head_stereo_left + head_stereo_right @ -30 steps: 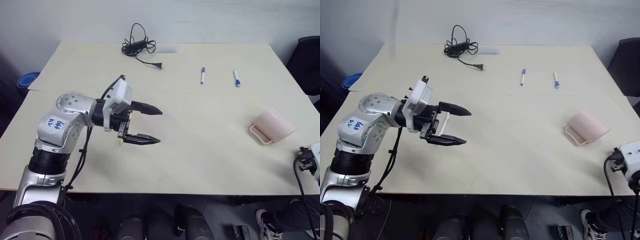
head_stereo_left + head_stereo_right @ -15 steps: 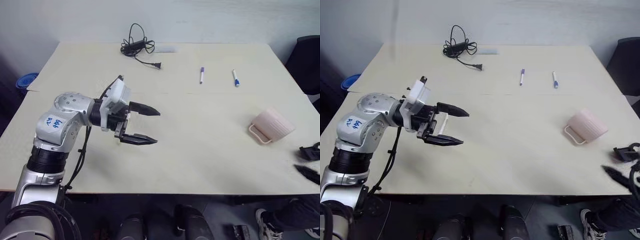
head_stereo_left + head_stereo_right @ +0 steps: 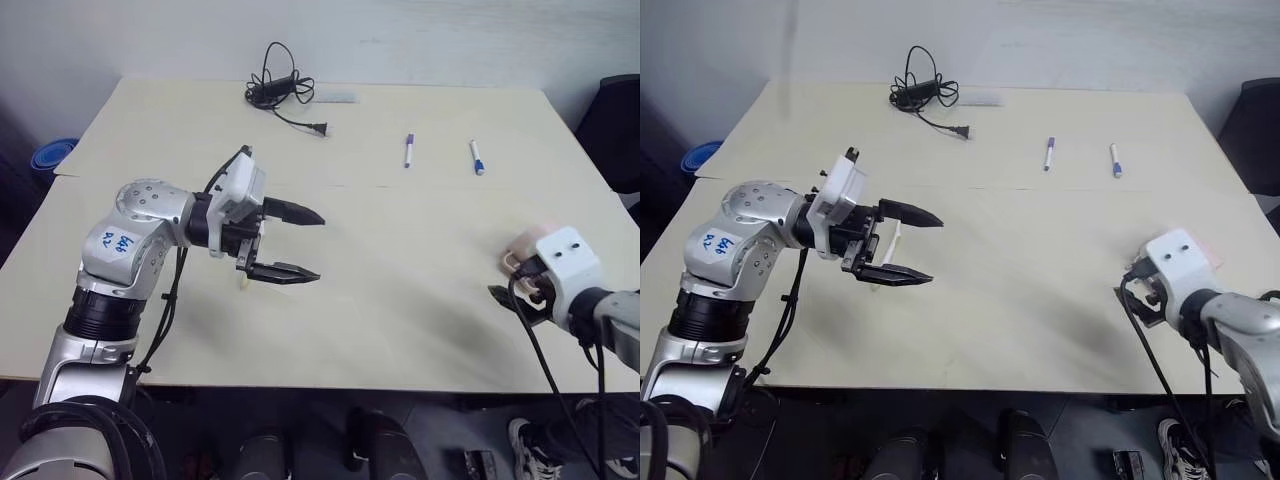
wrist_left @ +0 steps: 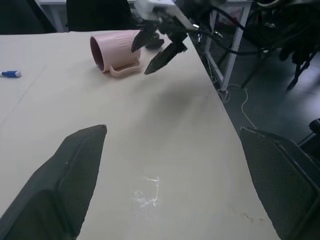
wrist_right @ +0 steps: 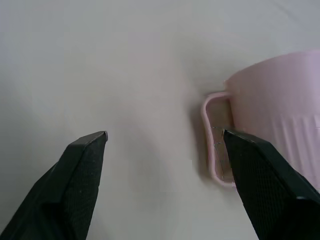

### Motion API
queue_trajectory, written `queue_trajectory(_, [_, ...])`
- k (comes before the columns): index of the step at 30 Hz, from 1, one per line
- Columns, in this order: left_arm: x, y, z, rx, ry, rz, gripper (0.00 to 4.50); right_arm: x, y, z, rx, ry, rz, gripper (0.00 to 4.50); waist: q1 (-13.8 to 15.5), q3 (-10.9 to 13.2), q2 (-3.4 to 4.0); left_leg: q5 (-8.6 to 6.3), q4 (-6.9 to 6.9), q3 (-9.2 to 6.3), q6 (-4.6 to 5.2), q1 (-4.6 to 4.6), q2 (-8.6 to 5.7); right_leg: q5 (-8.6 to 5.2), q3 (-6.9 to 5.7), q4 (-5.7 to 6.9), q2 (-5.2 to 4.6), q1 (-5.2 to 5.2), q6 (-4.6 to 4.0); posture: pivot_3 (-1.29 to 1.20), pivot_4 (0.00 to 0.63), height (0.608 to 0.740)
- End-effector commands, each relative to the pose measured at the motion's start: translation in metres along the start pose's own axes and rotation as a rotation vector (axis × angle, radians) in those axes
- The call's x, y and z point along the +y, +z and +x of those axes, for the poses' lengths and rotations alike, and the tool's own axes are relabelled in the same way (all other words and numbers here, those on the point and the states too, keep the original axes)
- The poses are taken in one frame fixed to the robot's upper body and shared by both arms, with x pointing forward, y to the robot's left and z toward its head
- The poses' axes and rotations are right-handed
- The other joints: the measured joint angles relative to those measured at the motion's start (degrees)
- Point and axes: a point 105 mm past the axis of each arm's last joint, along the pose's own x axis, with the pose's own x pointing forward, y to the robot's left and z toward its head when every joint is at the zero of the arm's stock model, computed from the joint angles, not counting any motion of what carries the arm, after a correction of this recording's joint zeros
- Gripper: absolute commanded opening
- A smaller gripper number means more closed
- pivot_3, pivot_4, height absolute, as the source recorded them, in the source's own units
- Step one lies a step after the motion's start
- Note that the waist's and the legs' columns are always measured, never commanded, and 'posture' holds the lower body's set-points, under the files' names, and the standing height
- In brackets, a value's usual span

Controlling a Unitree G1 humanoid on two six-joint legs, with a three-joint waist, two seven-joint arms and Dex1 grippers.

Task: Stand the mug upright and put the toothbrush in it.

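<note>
The pale pink mug (image 4: 117,47) lies on its side near the table's right edge, its loop handle (image 5: 215,142) resting on the tabletop. My right gripper (image 5: 165,134) hovers open just in front of it, one fingertip over the handle and bare table in the gap. In the head views the wrist housing hides most of the mug (image 3: 522,238). My left gripper (image 3: 320,246) hangs open over the table's left half, pointing right. A slim white toothbrush (image 3: 894,240) lies on the table under it, partly hidden by the fingers.
A black cable with a plug (image 3: 280,90) lies at the table's back edge. A purple-capped marker (image 3: 408,150) and a blue-capped marker (image 3: 476,157) lie behind the centre. A dark chair (image 3: 615,120) stands beyond the right edge.
My right gripper has come in from the table's right edge to the mug, and its fingers have opened. The left gripper has stayed in place.
</note>
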Motion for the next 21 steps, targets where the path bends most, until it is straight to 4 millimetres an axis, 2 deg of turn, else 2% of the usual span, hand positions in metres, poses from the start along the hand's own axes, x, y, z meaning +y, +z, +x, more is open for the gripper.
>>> queue_trajectory(1, [0.002,0.012,-0.004,0.009,0.031,0.067,4.50,-0.027,0.001,0.013,0.011,-0.113,-0.051,3.82,-0.1,0.0,0.00,0.00,0.00,0.00,0.01,-0.01,0.00,0.00,0.00,-0.09,0.00,0.00,0.00,0.00,0.150,0.740])
queue_trajectory(10, [0.001,0.011,-0.010,0.024,0.072,0.074,4.50,-0.028,-0.001,0.060,0.036,0.019,0.067,3.82,-0.5,0.0,0.02,0.02,-0.01,0.08,-0.01,0.03,0.06,0.03,-0.07,0.03,0.03,0.00,0.04,0.00,0.150,0.740])
queue_trajectory(14, [0.001,0.012,-0.010,0.025,0.079,0.077,4.50,-0.031,0.000,0.072,0.040,0.057,0.088,3.82,-0.5,0.0,0.02,0.02,0.00,0.09,-0.01,0.05,0.07,0.03,-0.07,0.06,0.02,0.00,0.05,0.00,0.150,0.740])
queue_trajectory(21, [0.000,0.012,-0.012,0.026,0.094,0.080,4.50,-0.037,0.007,0.074,0.019,0.078,0.075,1.60,-0.4,0.0,0.02,0.02,0.00,0.09,-0.01,0.05,0.07,0.03,-0.04,0.07,0.01,0.00,0.05,0.00,0.150,0.740])
